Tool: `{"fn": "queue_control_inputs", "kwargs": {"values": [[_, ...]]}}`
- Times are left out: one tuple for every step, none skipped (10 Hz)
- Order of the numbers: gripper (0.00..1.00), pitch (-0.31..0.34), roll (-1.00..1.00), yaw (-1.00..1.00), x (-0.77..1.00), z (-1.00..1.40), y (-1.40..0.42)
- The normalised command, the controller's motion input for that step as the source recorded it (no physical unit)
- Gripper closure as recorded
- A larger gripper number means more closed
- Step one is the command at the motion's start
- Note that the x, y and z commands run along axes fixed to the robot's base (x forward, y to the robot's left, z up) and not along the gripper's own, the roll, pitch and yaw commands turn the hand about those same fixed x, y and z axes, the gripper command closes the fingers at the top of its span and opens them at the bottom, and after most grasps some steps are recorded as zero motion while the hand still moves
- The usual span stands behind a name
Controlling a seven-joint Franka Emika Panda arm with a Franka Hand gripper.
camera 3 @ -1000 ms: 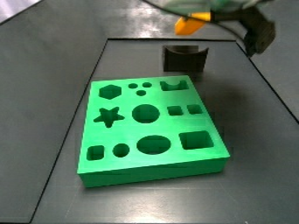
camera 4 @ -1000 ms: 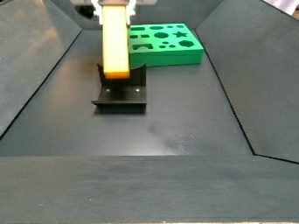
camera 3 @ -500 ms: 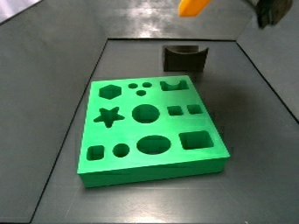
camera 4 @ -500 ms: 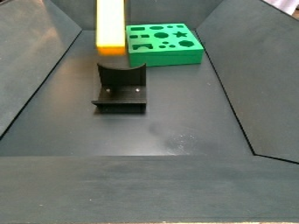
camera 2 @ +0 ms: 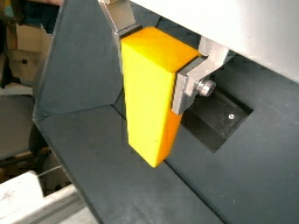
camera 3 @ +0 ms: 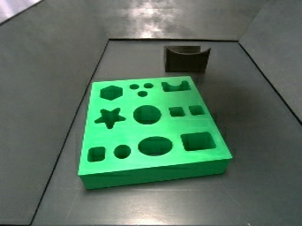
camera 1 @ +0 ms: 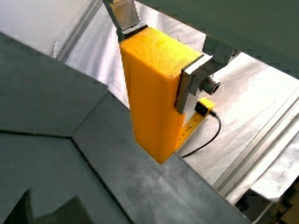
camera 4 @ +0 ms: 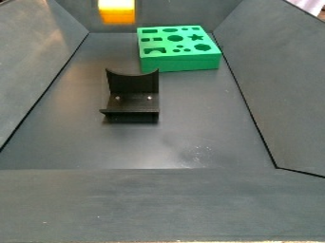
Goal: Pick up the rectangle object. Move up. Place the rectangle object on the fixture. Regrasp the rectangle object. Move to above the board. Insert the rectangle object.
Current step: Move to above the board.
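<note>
- In a wrist view I see the gripper with its 2 fingers pinching the rectangle object near its upper end; the orange-yellow block hangs upright from the fingers, clear of the dark floor below it.
- In a wrist view the same clamp shows: the fingers press on opposite faces of the rectangle object, and the fixture lies on the floor beyond the block, apart from it.
- In a side view I see no gripper and no block; the board lies flat on the dark floor, with the fixture standing just beyond its far edge.
- In a side view only the lower tip of the rectangle object shows at the top edge, well above the fixture; the board sits farther back, to the side.
</note>
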Motion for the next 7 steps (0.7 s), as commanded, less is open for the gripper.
{"fn": "queue_control_inputs", "kwargs": {"values": [[1.00, 0.106, -0.05, 0.06, 0.00, 0.44, -0.01], [1.00, 0.115, -0.04, 0.07, 0.01, 0.21, -0.01], [1.00, 0.018, -1.00, -0.10, -0.65, 0.15, -1.00], [1.00, 0.008, -1.00, -0.10, -0.66, 0.16, -1.00], [1.00, -0.001, -1.00, -0.10, -0.71, 0.18, -1.00], [1.00, -0.007, -1.00, -0.10, -0.74, 0.15, -1.00], [1.00, -0.008, -1.00, -0.10, -0.76, 0.17, -1.00]]}}
